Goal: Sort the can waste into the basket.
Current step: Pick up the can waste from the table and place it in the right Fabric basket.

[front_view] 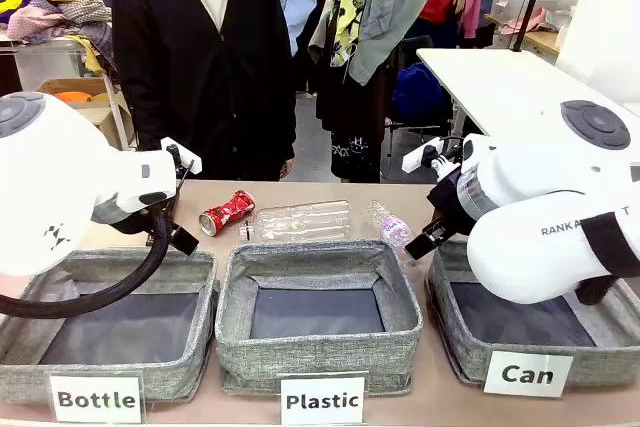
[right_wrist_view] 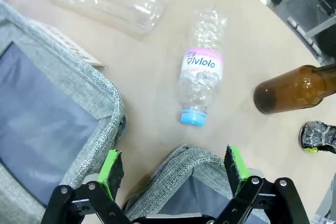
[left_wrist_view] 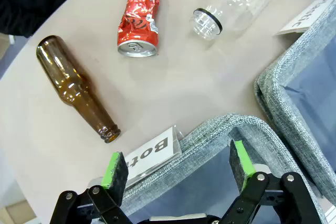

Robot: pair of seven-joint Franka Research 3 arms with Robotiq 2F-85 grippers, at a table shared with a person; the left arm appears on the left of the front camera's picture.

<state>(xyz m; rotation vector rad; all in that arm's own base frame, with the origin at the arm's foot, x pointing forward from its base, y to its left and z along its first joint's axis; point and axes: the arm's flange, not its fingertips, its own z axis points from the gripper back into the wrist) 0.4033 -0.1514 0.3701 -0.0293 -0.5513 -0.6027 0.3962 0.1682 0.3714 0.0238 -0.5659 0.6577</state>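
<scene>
The crushed red can [front_view: 227, 212] lies on its side on the table beyond the left bin; in the left wrist view the red can [left_wrist_view: 139, 17] is well ahead of my open left gripper [left_wrist_view: 178, 169], which hovers over a grey bin's rim. At the right edge of the right wrist view a dark can with green detail [right_wrist_view: 318, 136] peeks in. The grey basket labelled "Can" [front_view: 470, 347] stands at the front right. My right gripper [right_wrist_view: 173, 169] is open and holds nothing, above that basket's far rim [right_wrist_view: 189, 161].
Bins labelled "Bottle" [front_view: 30, 372] and "Plastic" [front_view: 235, 347] stand left and middle. A large clear bottle [front_view: 300, 220] and a small pink-labelled plastic bottle [right_wrist_view: 202, 80] lie beyond them. Brown glass bottles [left_wrist_view: 73, 85] [right_wrist_view: 296, 90] lie near each gripper. A person [front_view: 205, 57] stands across the table.
</scene>
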